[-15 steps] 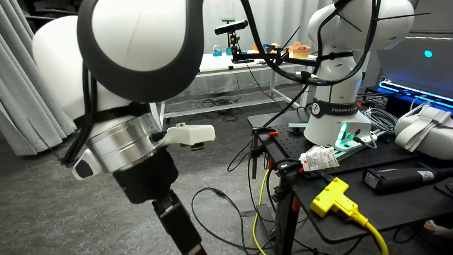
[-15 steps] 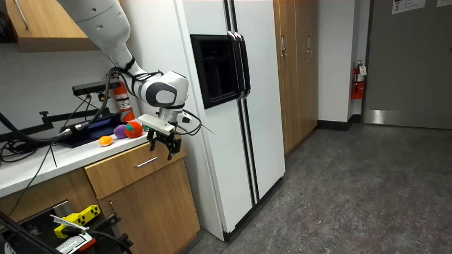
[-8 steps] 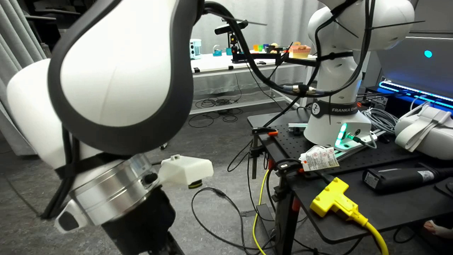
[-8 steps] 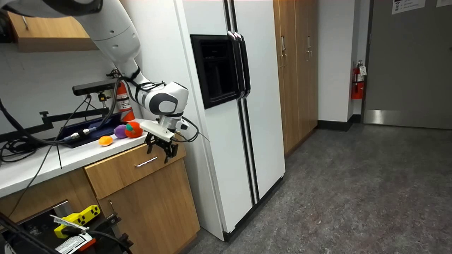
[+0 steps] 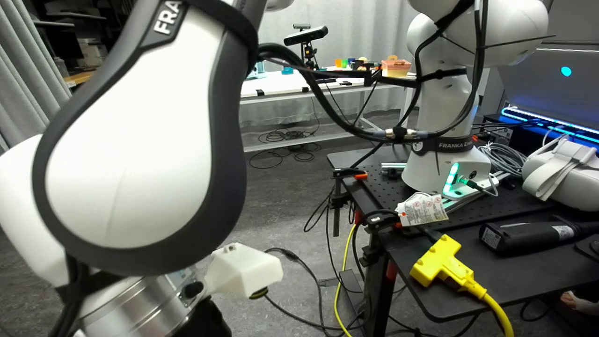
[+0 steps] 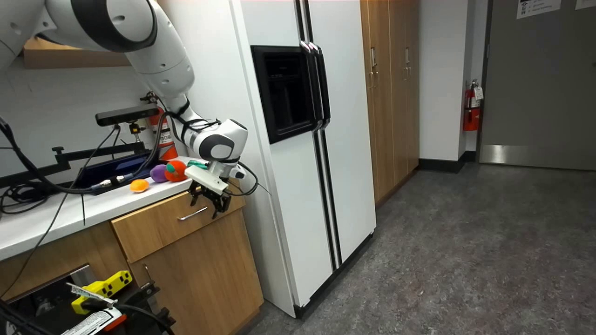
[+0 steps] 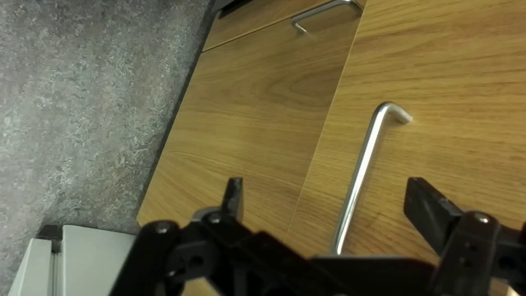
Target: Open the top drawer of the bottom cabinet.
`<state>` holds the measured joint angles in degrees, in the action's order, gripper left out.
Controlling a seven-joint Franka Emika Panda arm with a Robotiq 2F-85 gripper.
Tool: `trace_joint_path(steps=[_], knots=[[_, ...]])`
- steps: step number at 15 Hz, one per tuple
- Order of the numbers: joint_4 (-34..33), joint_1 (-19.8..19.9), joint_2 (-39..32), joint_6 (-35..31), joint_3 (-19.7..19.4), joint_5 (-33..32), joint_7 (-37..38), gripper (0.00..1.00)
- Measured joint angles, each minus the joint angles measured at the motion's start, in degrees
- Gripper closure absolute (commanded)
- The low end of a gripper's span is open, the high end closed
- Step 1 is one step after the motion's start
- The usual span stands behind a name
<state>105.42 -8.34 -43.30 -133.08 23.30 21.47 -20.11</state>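
Wrist view: the gripper was seen with its fingers spread wide, nothing clasped. The silver handle of the top drawer was framed between them; whether it was touched could not be fairly judged. In an exterior view the drawer's wooden front was seen closed, set under the white countertop, above the cabinet door and near the white refrigerator. An orange object, a purple object and a red object were noted on the countertop.

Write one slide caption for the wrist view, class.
Open jaws frame the metal handle of the top drawer, with a cabinet door and grey floor to the left.
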Motion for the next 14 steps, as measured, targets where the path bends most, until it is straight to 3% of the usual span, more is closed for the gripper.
trace_joint_path(steps=[14], knots=[[-1.43, 0.24, -4.11, -2.28, 0.03, 0.37, 0.11, 0.0]])
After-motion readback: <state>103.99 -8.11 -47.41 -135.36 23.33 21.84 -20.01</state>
